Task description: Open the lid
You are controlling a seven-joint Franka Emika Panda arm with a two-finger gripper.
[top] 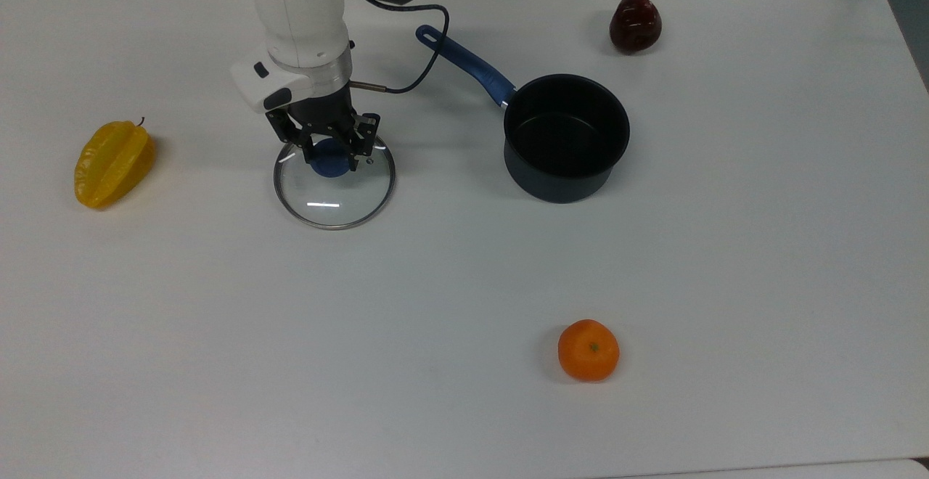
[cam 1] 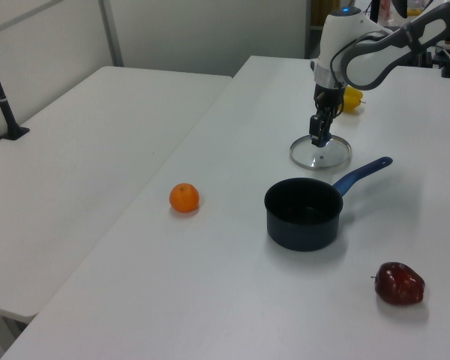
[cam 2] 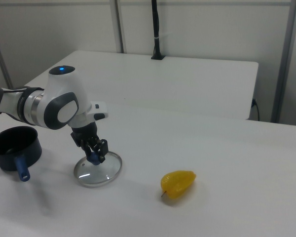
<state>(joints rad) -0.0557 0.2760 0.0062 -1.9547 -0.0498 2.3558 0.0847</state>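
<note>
White tabletop (top: 464, 268) fills your workspace, with a second white table alongside it in the left view. Your gripper (top: 328, 161) points straight down, its two black fingers (top: 303, 146) pinched on the blue centre knob (top: 332, 163) of the round clear glass lid with a metal rim (top: 334, 192) — the lid lies flat on the table, apart from the dark saucepan with a blue handle (top: 566, 138), which stands uncovered to the top view's right. A yellow starfruit (top: 112, 163) lies to the top view's left of the lid; an orange mandarin (top: 588, 350) and a dark red apple-like fruit (top: 634, 23) sit well apart from it.
</note>
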